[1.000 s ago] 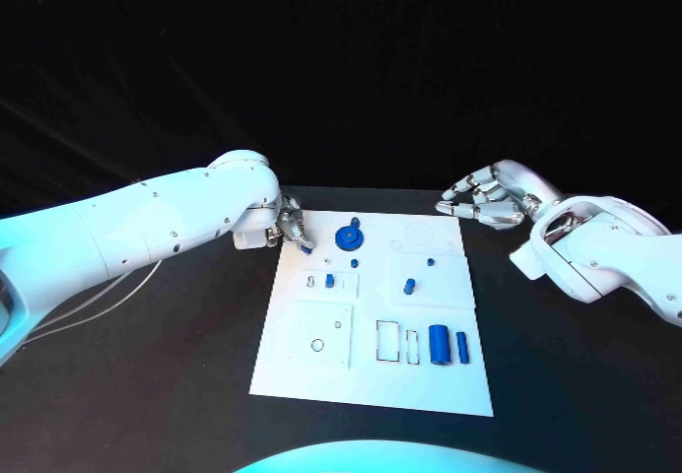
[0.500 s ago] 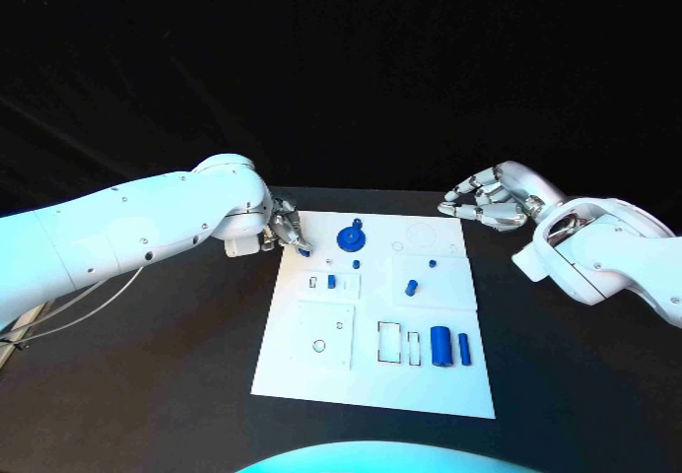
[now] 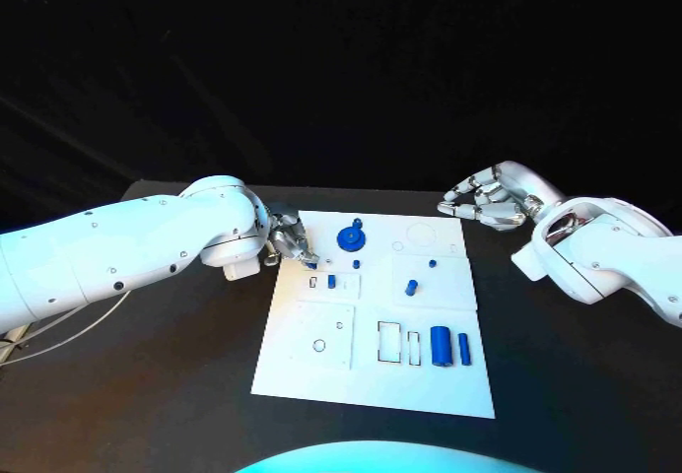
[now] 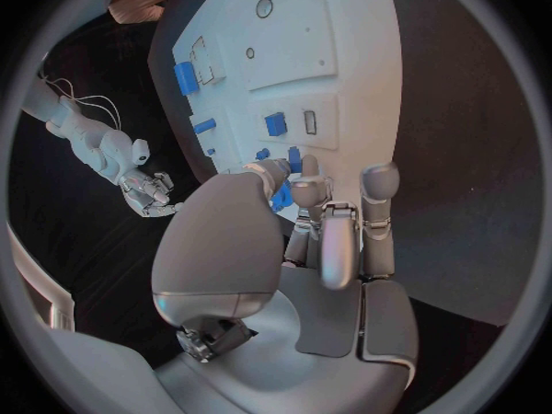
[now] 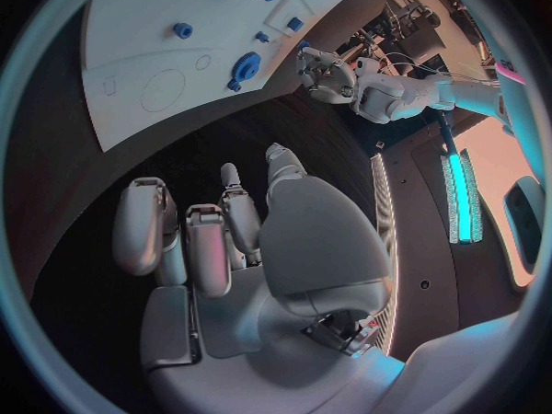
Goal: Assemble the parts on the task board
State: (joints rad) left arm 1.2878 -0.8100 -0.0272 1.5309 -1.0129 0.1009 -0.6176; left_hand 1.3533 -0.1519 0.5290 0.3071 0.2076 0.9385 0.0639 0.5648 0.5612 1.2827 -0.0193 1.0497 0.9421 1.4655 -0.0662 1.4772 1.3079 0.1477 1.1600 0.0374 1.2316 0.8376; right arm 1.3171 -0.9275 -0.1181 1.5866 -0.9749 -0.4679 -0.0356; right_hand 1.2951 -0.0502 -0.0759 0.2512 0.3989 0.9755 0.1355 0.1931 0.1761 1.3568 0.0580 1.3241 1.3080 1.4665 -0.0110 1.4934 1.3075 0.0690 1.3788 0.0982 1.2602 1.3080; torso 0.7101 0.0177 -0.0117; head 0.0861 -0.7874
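You are early in the assembly, as far as these views let you judge. The task board (image 3: 373, 379) lies in the middle of the frame on the black worktop (image 3: 170, 394), and most outlined recesses on it look unfilled: the circle traced at its upper right, the small ring at lower left, the two rectangles at lower centre.

Counting what you can see on the board: one large round blue part (image 3: 348, 237) near the top centre; two blue cylinders lying side by side at lower right, the thick cylinder (image 3: 441, 345) and the thin cylinder (image 3: 463, 349); and about four small blue pegs, at (image 3: 356, 263), (image 3: 330, 281), (image 3: 411, 288) and (image 3: 431, 263). Whether those pegs are seated or merely resting you cannot tell.

Your left hand (image 3: 290, 236) sits at the board's upper left edge, fingers (image 4: 302, 190) drawn together around a small blue piece (image 3: 308, 264) at their tips; it looks like a pinch, though the contact is partly hidden. Your right hand (image 3: 485, 206) hovers off the board's upper right corner, fingers (image 5: 207, 239) loosely curled, apart and holding nothing.

Left to do, by my reading: place that piece, then the cylinders.
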